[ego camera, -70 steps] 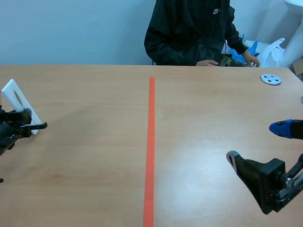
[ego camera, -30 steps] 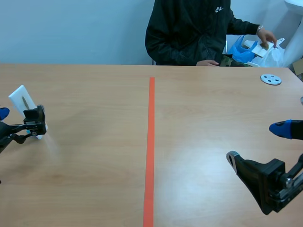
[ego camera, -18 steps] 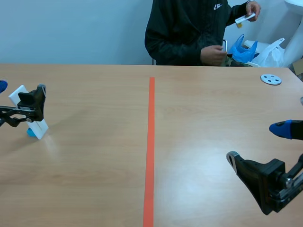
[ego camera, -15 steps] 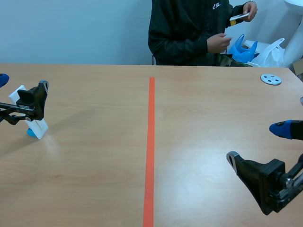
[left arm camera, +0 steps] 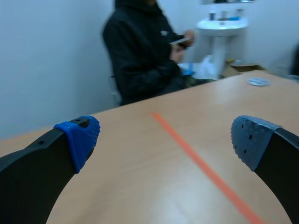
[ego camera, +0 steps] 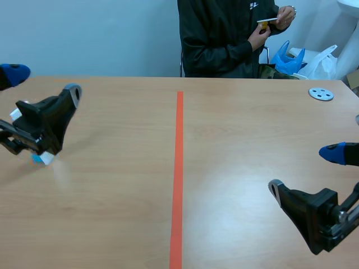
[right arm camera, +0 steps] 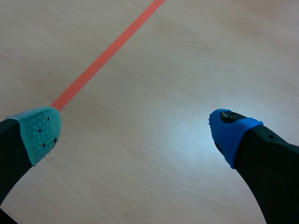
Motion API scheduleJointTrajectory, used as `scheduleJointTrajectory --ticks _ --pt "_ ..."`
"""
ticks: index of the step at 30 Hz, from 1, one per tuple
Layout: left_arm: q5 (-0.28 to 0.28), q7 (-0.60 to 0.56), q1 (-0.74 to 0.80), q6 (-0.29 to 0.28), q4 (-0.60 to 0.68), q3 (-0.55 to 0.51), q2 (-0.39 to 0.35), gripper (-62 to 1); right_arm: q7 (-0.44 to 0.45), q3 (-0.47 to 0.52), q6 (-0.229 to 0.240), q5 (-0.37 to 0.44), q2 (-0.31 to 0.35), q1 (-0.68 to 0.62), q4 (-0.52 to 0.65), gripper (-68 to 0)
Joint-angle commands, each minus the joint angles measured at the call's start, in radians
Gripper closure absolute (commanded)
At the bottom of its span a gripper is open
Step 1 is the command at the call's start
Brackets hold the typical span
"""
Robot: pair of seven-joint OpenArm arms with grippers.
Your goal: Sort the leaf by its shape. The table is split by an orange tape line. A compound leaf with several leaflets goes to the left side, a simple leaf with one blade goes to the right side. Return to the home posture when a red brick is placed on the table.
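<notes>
Left jaws: hanging released and gripping nothing, raised over the table [ego camera: 112,196] well to the left of the orange tape line [ego camera: 178,168], the blue pad [left arm camera: 80,139] and grey pad [left arm camera: 250,140] standing wide apart.
Right jaws: also gaping and empty, hovering low to the right of the tape line.
Leaf card: a white card on a blue foot [ego camera: 46,157] is standing far left of the tape line, mostly covered by the left arm's black finger; its leaf is not showing.
Person [ego camera: 224,39]: standing beyond the tape line's far end, holding a small card [ego camera: 267,21].
Grey disc [ego camera: 321,93]: lying far right of the tape line.
</notes>
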Motion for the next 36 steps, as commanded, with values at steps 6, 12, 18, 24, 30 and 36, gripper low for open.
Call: scheduleJointTrajectory --ticks 6,12,18,24,30,36 --pt "0.004 0.065 0.145 -0.103 0.126 0.006 -0.008 -60.2 0.013 0.013 -0.001 0.011 0.008 0.006 0.004 -67.9" --pt "0.024 0.109 0.237 -0.149 0.147 0.014 -0.005 -60.2 0.013 0.013 -0.001 0.011 0.008 0.006 0.004 -67.9" --pt "0.03 0.163 0.267 -0.147 0.146 0.033 0.019 -60.2 0.013 0.013 -0.002 0.011 0.008 0.006 0.004 -67.9" --pt "0.03 0.21 0.266 -0.146 0.146 0.043 0.059 -60.2 0.013 0.013 -0.001 0.011 0.008 0.006 0.004 -67.9" --pt "0.03 0.206 0.266 -0.143 0.146 0.044 0.06 -60.2 0.013 0.013 -0.001 0.011 0.008 0.006 0.004 -67.9" --pt "0.03 0.179 0.266 -0.143 0.146 0.044 0.061 -60.2 0.005 0.013 -0.001 0.011 0.008 0.006 0.004 -67.9"
